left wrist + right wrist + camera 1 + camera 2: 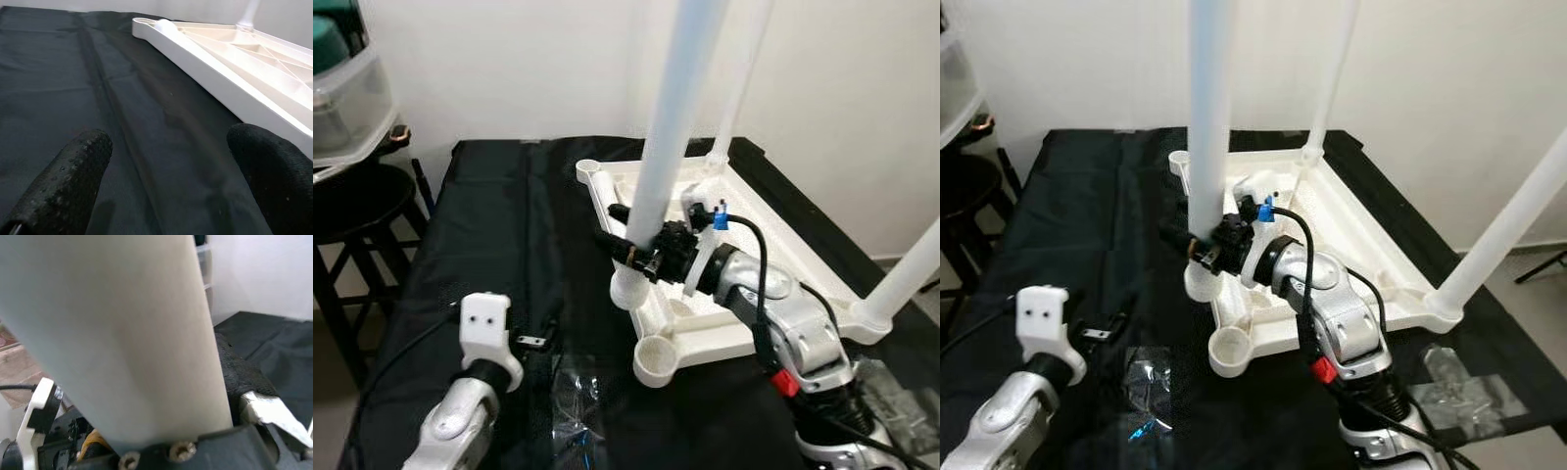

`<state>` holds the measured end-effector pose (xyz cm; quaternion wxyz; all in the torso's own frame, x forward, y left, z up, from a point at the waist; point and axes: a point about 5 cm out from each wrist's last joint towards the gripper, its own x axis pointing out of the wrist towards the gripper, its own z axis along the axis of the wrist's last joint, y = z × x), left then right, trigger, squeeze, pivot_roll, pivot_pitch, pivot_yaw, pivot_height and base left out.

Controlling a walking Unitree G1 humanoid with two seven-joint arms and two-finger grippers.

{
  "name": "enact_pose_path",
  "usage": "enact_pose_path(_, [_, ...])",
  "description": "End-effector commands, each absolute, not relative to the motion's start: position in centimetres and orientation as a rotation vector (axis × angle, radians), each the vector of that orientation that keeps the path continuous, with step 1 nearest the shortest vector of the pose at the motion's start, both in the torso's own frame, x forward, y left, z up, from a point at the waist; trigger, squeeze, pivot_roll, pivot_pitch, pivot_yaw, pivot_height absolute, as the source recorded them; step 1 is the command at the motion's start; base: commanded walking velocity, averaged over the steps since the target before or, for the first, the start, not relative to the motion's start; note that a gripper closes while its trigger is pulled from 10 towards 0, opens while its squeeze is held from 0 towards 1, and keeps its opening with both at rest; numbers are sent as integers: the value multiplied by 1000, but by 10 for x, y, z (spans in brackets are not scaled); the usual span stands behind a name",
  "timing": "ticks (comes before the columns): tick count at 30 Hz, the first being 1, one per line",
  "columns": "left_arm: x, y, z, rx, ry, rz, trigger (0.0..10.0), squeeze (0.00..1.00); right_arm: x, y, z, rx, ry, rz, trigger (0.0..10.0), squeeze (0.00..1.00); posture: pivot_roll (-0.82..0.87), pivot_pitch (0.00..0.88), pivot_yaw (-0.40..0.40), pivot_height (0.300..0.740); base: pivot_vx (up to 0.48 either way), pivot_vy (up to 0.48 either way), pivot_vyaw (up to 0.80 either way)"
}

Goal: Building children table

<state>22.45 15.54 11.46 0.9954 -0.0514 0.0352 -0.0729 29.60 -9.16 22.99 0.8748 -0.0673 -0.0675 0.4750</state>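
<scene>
Black cloth covers the surface; the upturned white tabletop (744,211) lies mid-frame. Right tool (641,245) clamps a leg (668,127) low near its end — light, stiff, slick plastic, likely best gripped there. Left tool (166,171) hovers open, lower left.

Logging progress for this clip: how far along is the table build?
Two legs already stand in the upturned white tabletop, at its far corner and its right corner. The right gripper is clamped on a third leg near its lower end. The near corner socket is empty. The left gripper hangs open over the black cloth.
</scene>
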Motion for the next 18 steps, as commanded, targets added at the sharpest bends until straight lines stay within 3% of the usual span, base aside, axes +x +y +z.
enact_pose_path(1, [223,151,114,-97,81,-174,10000,0,299,-99,236,-142,-150,969,10000,0,-16,26,-67,740,0,0,0])
enact_pose_path(8, [221,146,113,-78,108,-241,10000,0,306,-102,243,-108,-134,928,10000,0,-18,63,-64,740,0,0,0])
enact_pose_path(10, [214,135,113,-14,129,-428,10000,0,297,-104,247,-106,-88,1153,10000,0,-31,122,-67,740,0,0,0])
enact_pose_path(16, [212,132,116,18,127,-517,10000,0,298,-121,251,-102,-58,1313,10000,0,-34,160,-71,740,0,0,0])
enact_pose_path(18, [218,138,123,23,112,-505,10000,0,307,-136,258,-179,-75,1397,10000,0,-41,186,-82,740,0,0,0])
